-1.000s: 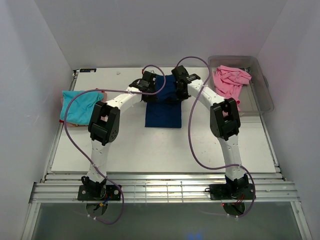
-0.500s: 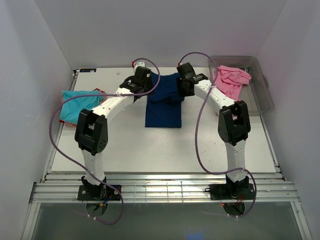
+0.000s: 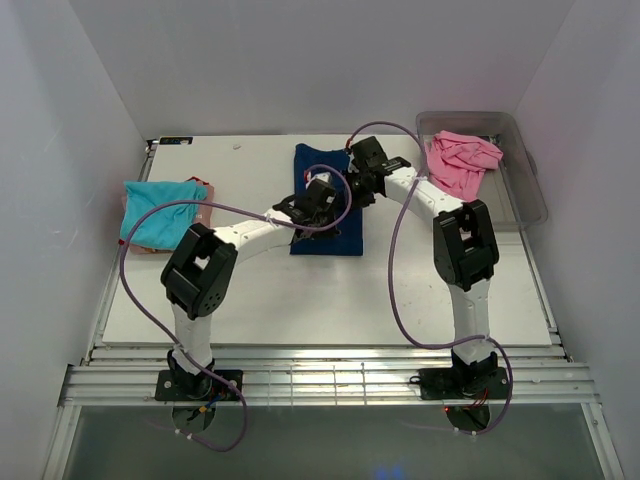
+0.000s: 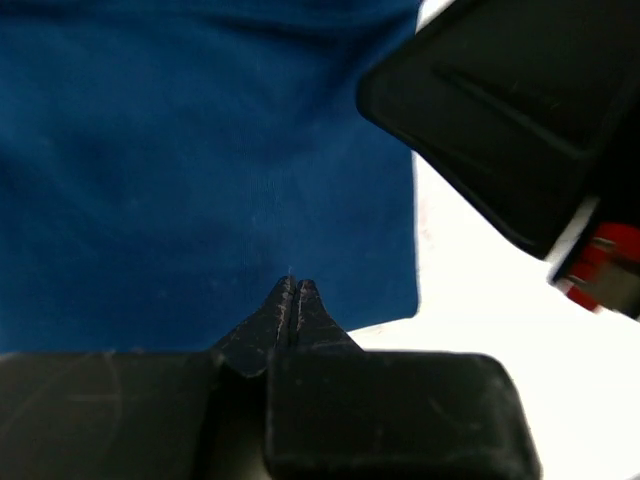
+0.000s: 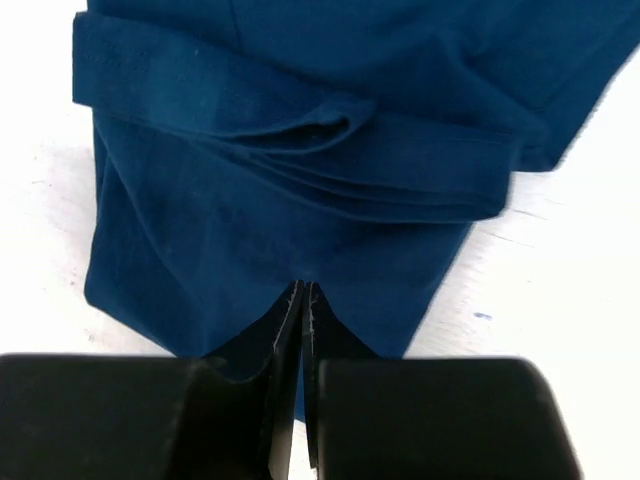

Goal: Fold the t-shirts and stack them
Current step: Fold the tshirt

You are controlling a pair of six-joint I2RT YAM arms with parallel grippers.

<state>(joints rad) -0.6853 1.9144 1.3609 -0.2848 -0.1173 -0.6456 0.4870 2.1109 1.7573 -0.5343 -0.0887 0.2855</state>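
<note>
The navy blue t-shirt (image 3: pixel 325 235) lies folded in a long strip at the table's middle. It fills the left wrist view (image 4: pixel 200 170) and shows stacked folds in the right wrist view (image 5: pixel 300 150). My left gripper (image 3: pixel 325 190) (image 4: pixel 293 287) is shut just above the shirt's middle, with no cloth seen between its fingers. My right gripper (image 3: pixel 358 188) (image 5: pixel 303 290) is shut beside it over the shirt's right side, also with nothing seen in it. The turquoise t-shirt (image 3: pixel 158 212) lies folded at the far left. The pink t-shirt (image 3: pixel 460 162) is crumpled in the tub.
The clear plastic tub (image 3: pixel 528 195) stands at the back right. The white table board (image 3: pixel 250 290) ends in a metal rail at the near edge. White walls close in left, right and behind. The right gripper's black body (image 4: pixel 500 110) is close to my left fingers.
The left gripper has come back a little, to over the shirt's middle. The cloth that was bunched up between the grippers now lies flatter.
</note>
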